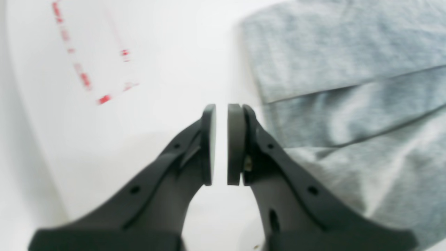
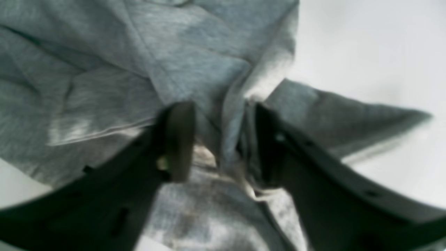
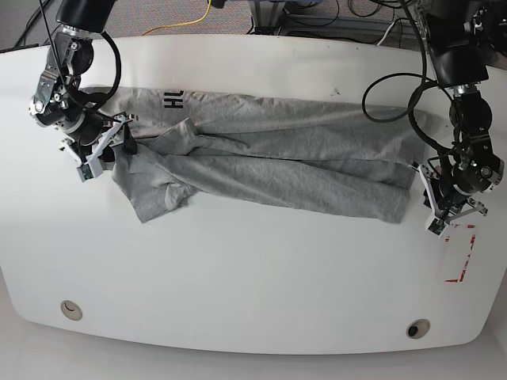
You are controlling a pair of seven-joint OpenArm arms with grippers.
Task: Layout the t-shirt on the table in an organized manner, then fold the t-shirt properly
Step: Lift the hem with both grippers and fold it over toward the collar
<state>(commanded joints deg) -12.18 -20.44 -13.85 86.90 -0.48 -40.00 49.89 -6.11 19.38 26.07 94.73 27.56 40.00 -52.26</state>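
Two arms flank the t-shirt [image 3: 261, 154], which lies stretched sideways across the far half of the white table [image 3: 238, 285] in the base view. The grey cloth is creased and partly doubled over itself along its length, with black lettering [image 3: 173, 100] showing near its left end and a loose flap hanging toward the near side at lower left.

At the left of the base view, the right end effector [image 3: 119, 142] sits at the shirt's left end. Its wrist camera shows the fingers apart with a bunched ridge of grey fabric standing up between them; the right-hand finger [image 2: 268, 139] is against that ridge, while the left-hand pad [image 2: 179, 139] stands a little clear of it. The picture is blurred, so whether the cloth is truly pinched cannot be told.

At the right of the base view, the left end effector [image 1: 221, 144] is just beside the shirt's right edge, over bare table. Its two pads [image 1: 235, 143] are nearly together, a thin slit of white table showing between them and nothing held. Layered grey folds lie just to one side of it, and a red dashed mark [image 3: 459, 253] lies on the table on the other side.

Near the front edge, two round grommet holes [image 3: 70, 309] are set in the tabletop.
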